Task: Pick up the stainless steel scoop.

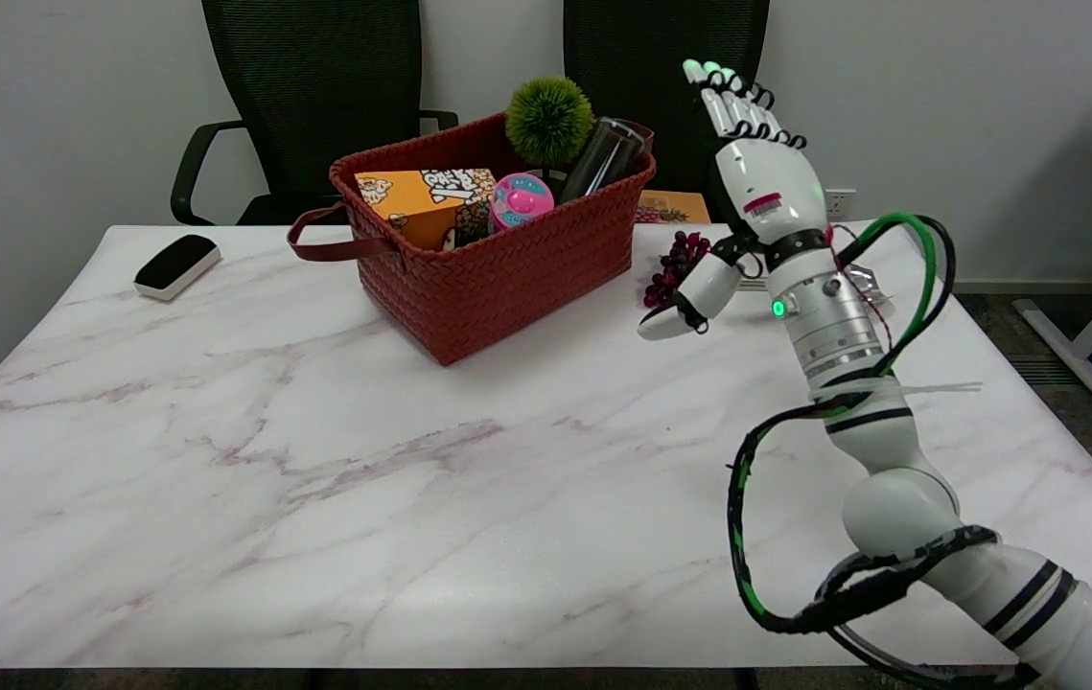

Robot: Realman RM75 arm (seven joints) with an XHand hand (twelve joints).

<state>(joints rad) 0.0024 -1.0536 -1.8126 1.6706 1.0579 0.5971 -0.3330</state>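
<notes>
White marble-pattern tabletop (315, 498) with grey-purple veining; woven rust-red rectangular basket (507, 273) with dark brown strap handle (330, 247); inside it an orange printed snack box (421, 201), a pink round container (520, 201) with blue markings, a fuzzy green ball (549, 120), a dark cylindrical bottle (603, 158); black-topped white eraser block (176, 266); dark purple grape bunch (675, 266); yellow-orange flat packet (672, 206) behind the basket; right hand (747, 172) white with black coiled wiring, fingertips (696, 69) pale green; arm white with black bands, green and black cables, green indicator light (778, 308); two black mesh chairs (311, 86); wall off-white.
</notes>
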